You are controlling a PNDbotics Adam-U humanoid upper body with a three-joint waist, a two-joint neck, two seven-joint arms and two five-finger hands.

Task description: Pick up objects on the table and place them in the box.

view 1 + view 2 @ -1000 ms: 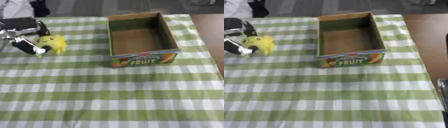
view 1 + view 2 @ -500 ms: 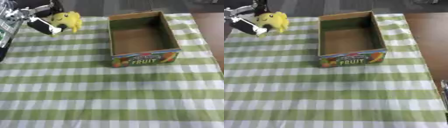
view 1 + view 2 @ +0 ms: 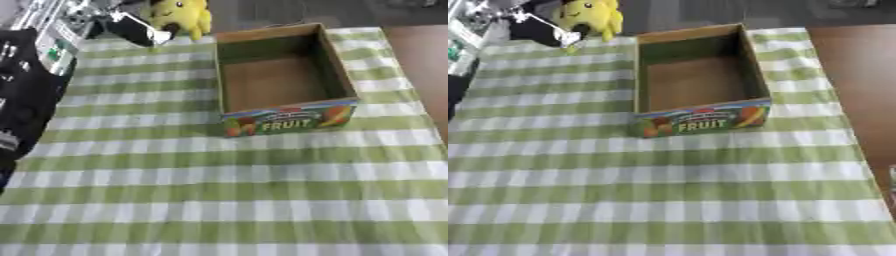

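Observation:
A yellow plush toy [image 3: 181,16] hangs in the air at the top of the view, just left of the box's far left corner. My left hand [image 3: 131,29] is shut on it, the black arm coming in from the upper left. The cardboard box [image 3: 282,79] with a "FRUIT" label on its front stands open and empty on the green checked cloth. My right hand does not show in either view.
The green-and-white checked tablecloth [image 3: 219,195] covers the table. A brown bare strip [image 3: 859,80] runs along the right side past the cloth's edge. My left arm's black body [image 3: 26,95] fills the left edge.
My left hand has lifted the yellow plush off the cloth and carried it up and to the right, toward the box. The box has not moved on the cloth.

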